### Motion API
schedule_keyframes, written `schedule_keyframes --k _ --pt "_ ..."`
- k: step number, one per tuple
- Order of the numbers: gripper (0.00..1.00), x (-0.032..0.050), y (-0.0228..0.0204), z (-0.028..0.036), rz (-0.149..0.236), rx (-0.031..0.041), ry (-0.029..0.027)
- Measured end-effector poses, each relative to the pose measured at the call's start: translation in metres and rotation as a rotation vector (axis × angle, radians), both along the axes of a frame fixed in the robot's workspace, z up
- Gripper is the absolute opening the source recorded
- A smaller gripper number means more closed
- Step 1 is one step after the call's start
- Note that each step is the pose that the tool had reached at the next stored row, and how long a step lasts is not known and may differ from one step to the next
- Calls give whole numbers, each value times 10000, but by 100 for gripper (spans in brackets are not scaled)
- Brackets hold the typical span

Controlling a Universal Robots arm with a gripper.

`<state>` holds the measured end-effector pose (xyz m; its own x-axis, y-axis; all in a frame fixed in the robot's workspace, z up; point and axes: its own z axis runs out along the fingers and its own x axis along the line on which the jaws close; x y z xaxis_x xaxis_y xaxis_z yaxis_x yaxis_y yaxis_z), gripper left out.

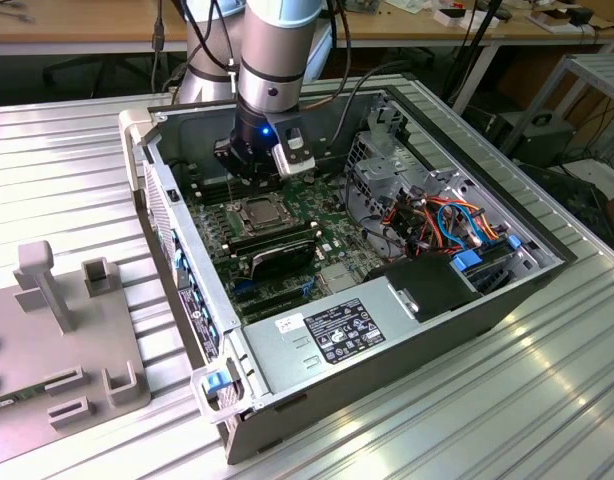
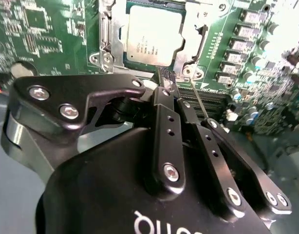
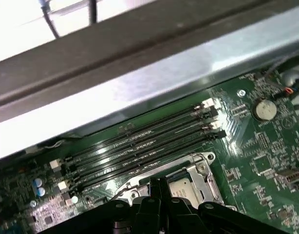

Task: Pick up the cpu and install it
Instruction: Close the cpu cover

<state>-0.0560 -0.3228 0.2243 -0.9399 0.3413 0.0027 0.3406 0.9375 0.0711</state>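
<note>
The cpu (image 2: 152, 34) is a small square chip with a dull grey top. It lies flat inside the metal-framed socket (image 2: 105, 39) on the green motherboard, also visible in the exterior view (image 1: 259, 211) and, partly, in the first wrist view (image 3: 182, 188). My gripper (image 2: 167, 78) hangs just above the socket's edge, beside the cpu, and is seen from outside (image 1: 249, 185) and from behind its fingers (image 3: 157, 185). Its fingers meet at the tips and I see nothing held between them. A thin metal lever rod (image 2: 200, 105) runs close by the fingertips.
The open computer case (image 1: 177, 240) lies on a ribbed metal table. Memory slots (image 3: 140, 146) run beside the socket, and black memory sticks (image 1: 275, 242) sit in front of it. A power supply (image 1: 337, 330), coloured cables (image 1: 437, 220) and a grey fixture (image 1: 57, 330) lie around.
</note>
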Motion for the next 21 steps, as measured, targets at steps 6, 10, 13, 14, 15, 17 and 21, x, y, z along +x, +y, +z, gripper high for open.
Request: schedule_keyframes --k 6,10,13,14,15,17,21 --pt "11 0 0 -10 1330 -27 0" --pt "11 0 0 -19 2338 -49 1" --pt "11 0 0 -24 2916 -69 2" --pt "11 0 0 -24 3042 -96 6" --pt "11 0 0 -25 3269 -239 29" --pt "11 -4 0 -25 3419 -516 92" --pt "11 -27 -1 -29 3525 -637 115"
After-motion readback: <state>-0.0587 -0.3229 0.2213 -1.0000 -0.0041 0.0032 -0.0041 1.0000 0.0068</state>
